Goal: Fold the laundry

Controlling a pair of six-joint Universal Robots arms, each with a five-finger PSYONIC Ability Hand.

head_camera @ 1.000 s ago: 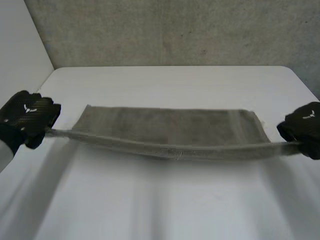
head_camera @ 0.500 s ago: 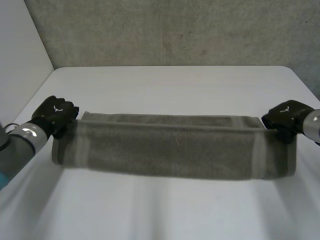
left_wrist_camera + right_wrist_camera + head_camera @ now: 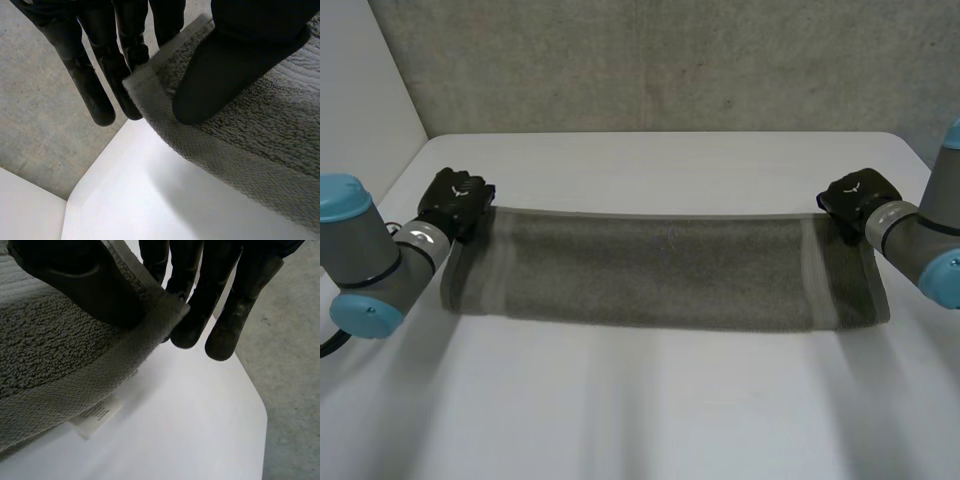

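A grey-green towel (image 3: 660, 270) is held folded lengthwise over the white table (image 3: 650, 410). My left hand (image 3: 458, 200) is at its far left corner and my right hand (image 3: 855, 195) at its far right corner. In the left wrist view the thumb (image 3: 235, 65) lies on top of the towel (image 3: 260, 135) and the straight fingers (image 3: 95, 95) are behind the corner, pinching it. In the right wrist view the thumb (image 3: 85, 285) likewise presses the towel's (image 3: 50, 355) corner against the straight fingers (image 3: 235, 315).
A white label (image 3: 95, 417) hangs from the towel's underside near my right hand. The table's far edge (image 3: 660, 134) meets a grey concrete wall (image 3: 670, 60). Bare table stretches in front of the towel.
Both hands carried the towel's lifted edge away from me and down toward the far edge. The towel, stretched in the air before, still has its far edge held above the table.
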